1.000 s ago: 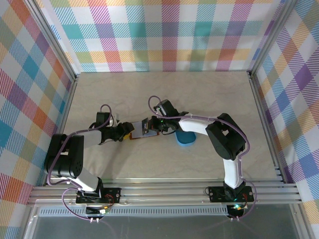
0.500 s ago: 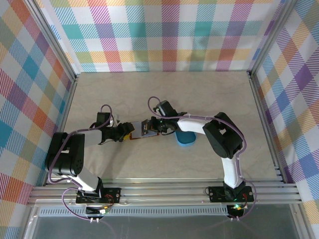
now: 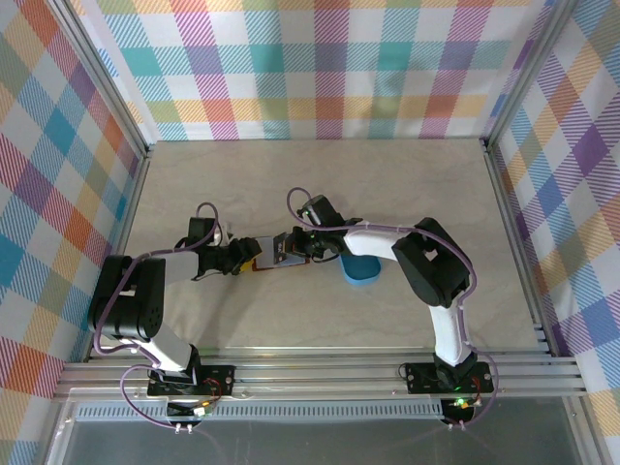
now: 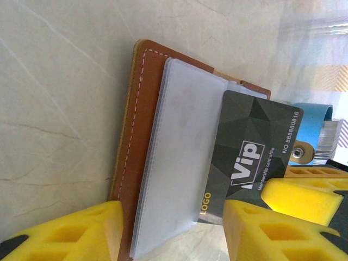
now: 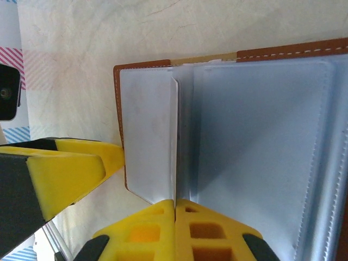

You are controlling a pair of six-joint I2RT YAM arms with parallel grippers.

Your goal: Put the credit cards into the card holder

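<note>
Right arm's crept a touch toward the left one over the last second, card along with it. Left arm and the card holder point(image 4: 133, 136) look unmoved.

Right gripper point(image 5: 175, 209) is pinched tight on a dark VIP credit card point(image 4: 250, 147). From its own wrist cam the card is just a thin edge poking straight out past the fingertips. It hangs tilted over the fold of the open holder, long edge parallel to the clear sleeve point(image 4: 179, 152) and just overlapping the sleeve's inner edge.

So the pocket lies sideways from the card, toward the left gripper point(image 4: 173, 217) — my guess is the next move is a slide across, not along.

Left jaws sit about half spread, straddling the holder's outer flap, one finger touching the leather — squeezing or just bracing, can't tell.

More cards point(image 4: 329, 136) look stacked in the blue tray point(image 4: 312, 114).
</note>
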